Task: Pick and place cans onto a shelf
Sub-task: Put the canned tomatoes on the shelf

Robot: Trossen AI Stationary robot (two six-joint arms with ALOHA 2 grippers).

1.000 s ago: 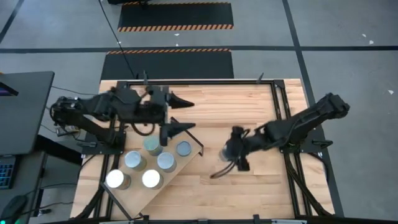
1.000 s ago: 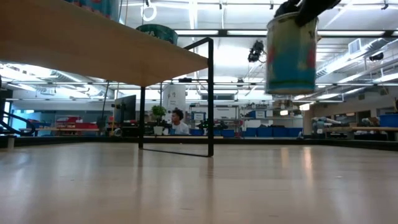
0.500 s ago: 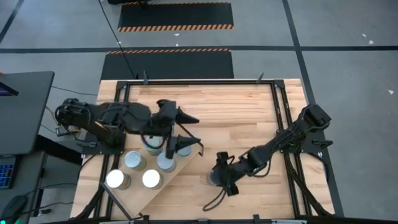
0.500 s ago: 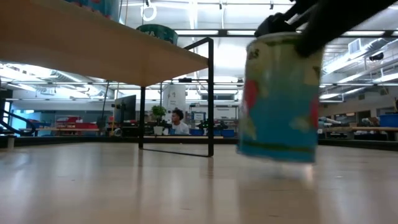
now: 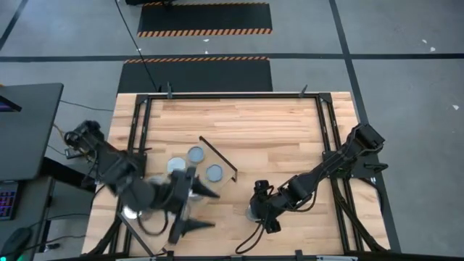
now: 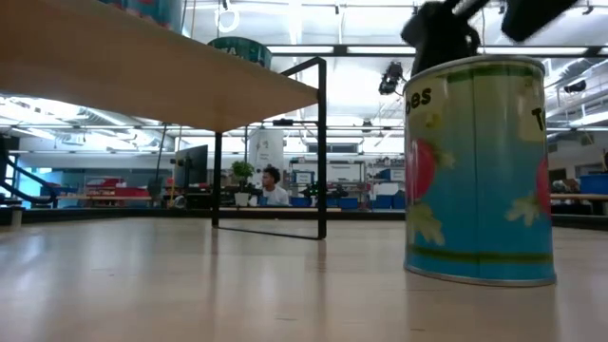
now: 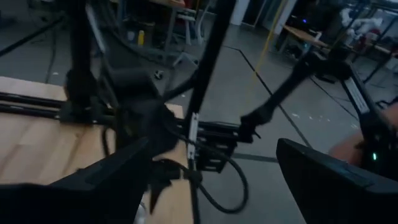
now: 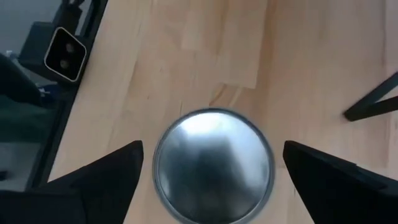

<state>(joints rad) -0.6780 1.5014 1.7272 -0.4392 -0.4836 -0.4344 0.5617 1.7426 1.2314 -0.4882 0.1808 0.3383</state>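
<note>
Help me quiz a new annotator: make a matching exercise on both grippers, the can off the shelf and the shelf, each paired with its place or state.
Things:
1. right gripper
2. left gripper
3. lone can
4. shelf

Places or states:
A. raised on black legs, other cans on top
B. upright on the tabletop
C. open, fingers on either side of the lone can
D. open and empty, beside the shelf

Pairs: 1-C, 2-D, 3-B, 4-A

Three cans (image 5: pixel 194 154) (image 5: pixel 176 165) (image 5: pixel 214 172) showing clearly on one shelf (image 6: pixel 142 76), one can (image 6: pixel 480 171) on the tabletop (image 5: pixel 275 130), two arms (image 5: pixel 109 167) (image 5: pixel 326 170), one person (image 6: pixel 274 187)
</note>
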